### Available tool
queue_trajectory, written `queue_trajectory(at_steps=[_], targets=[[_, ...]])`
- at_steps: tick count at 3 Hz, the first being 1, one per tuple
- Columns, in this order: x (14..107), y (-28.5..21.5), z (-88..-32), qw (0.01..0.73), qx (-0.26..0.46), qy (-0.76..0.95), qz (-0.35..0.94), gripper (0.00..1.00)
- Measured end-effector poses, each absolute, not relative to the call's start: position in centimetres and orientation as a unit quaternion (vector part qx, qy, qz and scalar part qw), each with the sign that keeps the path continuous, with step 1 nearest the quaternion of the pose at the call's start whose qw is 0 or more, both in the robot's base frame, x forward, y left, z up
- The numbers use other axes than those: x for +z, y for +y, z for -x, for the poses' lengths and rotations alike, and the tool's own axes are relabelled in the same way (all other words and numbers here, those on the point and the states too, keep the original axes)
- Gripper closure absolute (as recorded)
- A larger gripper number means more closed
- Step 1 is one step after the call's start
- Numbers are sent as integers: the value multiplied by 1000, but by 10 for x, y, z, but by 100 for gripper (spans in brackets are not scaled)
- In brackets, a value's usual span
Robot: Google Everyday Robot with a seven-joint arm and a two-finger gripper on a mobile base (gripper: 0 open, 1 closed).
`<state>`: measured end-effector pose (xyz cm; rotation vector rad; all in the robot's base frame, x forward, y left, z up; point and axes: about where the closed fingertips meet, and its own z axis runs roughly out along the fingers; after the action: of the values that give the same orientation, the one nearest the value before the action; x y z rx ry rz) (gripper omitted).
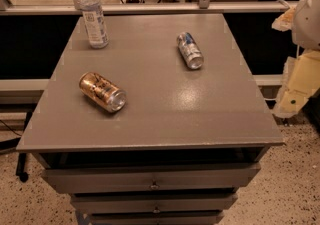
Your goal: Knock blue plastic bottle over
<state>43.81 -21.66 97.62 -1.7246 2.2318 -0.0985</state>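
Note:
The blue plastic bottle [93, 15] stands upright at the far left corner of the grey cabinet top [165, 99]. It is clear bluish with a white cap and a pale label. My gripper [296, 94] hangs off the right edge of the cabinet, at the right border of the view, below the white arm. It is far from the bottle, with the whole cabinet top between them, and holds nothing that I can see.
A gold can [102, 91] lies on its side at the left front. A blue-silver can [190, 50] lies on its side right of centre at the back. Drawers [152, 181] are below the top. A rail [150, 8] runs behind.

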Motion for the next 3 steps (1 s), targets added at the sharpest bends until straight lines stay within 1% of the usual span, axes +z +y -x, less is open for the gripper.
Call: queue_trajectory(at_steps=[1, 2, 3], targets=[[976, -217, -438, 159, -35, 781, 603, 0], [969, -199, -461, 190, -12, 770, 609, 0], [950, -157, -504, 238, 28, 745, 622, 0]])
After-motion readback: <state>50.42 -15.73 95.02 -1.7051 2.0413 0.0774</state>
